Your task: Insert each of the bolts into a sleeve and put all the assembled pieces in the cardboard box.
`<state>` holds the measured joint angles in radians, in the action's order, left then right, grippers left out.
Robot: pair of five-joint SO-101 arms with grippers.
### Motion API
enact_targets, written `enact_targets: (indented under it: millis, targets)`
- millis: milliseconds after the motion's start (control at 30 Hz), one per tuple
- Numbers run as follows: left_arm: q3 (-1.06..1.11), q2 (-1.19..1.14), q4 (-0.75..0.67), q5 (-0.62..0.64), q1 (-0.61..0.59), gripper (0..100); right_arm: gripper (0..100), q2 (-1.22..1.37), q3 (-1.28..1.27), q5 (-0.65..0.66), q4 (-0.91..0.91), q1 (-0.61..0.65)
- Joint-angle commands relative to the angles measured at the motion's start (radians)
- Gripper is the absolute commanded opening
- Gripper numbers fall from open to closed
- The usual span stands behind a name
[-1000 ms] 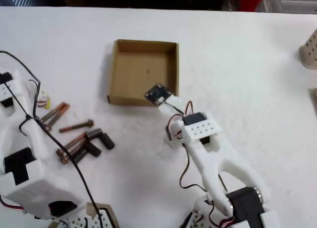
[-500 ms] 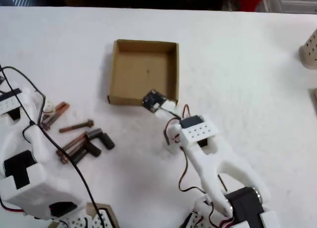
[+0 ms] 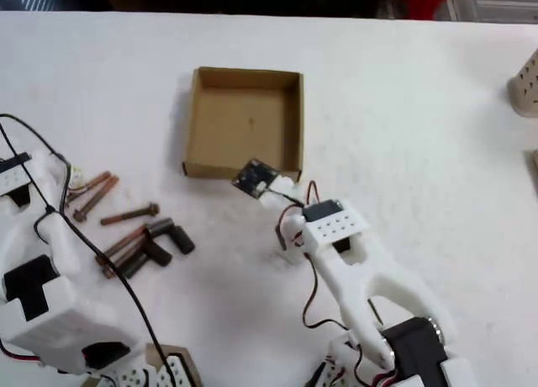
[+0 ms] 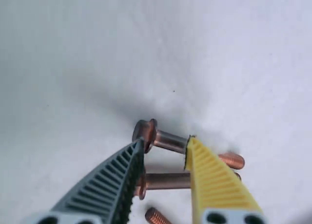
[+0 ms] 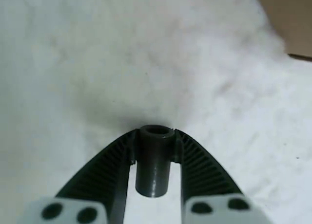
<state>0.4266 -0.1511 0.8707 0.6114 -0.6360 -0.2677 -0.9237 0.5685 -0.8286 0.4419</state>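
Drawn back over the last second from the front wall of the cardboard box (image 3: 244, 122), the right arm (image 3: 336, 227) now stands just in front of that wall, shifted slightly toward the left arm (image 3: 34, 261). The left arm is meanwhile over the pair of bolts (image 3: 91, 191) at the desk's left side.

Right wrist view: the right gripper (image 5: 155, 136) is clenched on a dark sleeve (image 5: 154, 160). The sleeve is held between both fingers, with its open end pointing up toward the camera. A corner of the box lies beyond on the white desk (image 5: 73, 48).

Left wrist view: the left gripper (image 4: 165, 148) is released, its grey finger (image 4: 117, 185) and yellow finger (image 4: 214, 185) standing apart. A copper-coloured bolt (image 4: 165, 139) lies crosswise at the fingertips, its head just beside the grey tip. A second bolt (image 4: 168, 181) lies between the fingers, nearer the camera.

High view: a single bolt (image 3: 130, 214) lies on the desk near the pair. Beside it is a loose cluster of further bolts and dark sleeves (image 3: 151, 242). All of these lie outside the box, well apart from the right arm.
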Motion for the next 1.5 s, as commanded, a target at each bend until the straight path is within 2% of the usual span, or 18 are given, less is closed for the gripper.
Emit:
enact_targets:
  millis: [0, 100, 267, 633, 900, 1033, 1100, 1333, 1467]
  targets:
    - [-0.015, 0.001, -0.011, 0.015, 0.005, 17, 1.9, -0.054, 0.005, 0.015, 0.012, 0.008]
    - [-0.02, 0.008, 0.04, 0.037, 0.051, 17, 1.9, -0.054, 0.003, 0.035, 0.012, 0.01]
    - [-0.025, 0.021, 0.015, 0.308, 0.053, 18, 1.9, -0.054, 0.003, 0.04, 0.012, 0.01]
    - [-0.034, -0.068, -0.074, 0.367, 0.048, 17, 1.9, -0.054, 0.003, 0.041, 0.012, 0.01]
    - [-0.025, -0.07, -0.121, 0.333, 0.096, 16, 1.9, -0.054, 0.003, 0.041, 0.012, 0.01]
    - [-0.034, -0.07, -0.121, 0.236, 0.122, 1, 1.9, -0.054, 0.003, 0.041, 0.012, 0.01]
    - [-0.037, -0.07, -0.133, 0.199, 0.137, 4, 1.9, -0.054, 0.003, 0.041, 0.012, 0.01]
    - [-0.04, -0.062, -0.227, 0.183, 0.188, 2, 1.9, -0.053, 0.003, 0.04, 0.012, 0.008]
    - [-0.069, -0.061, -0.241, 0.055, 0.217, 3, 1.9, -0.048, 0.002, 0.038, 0.012, 0.008]
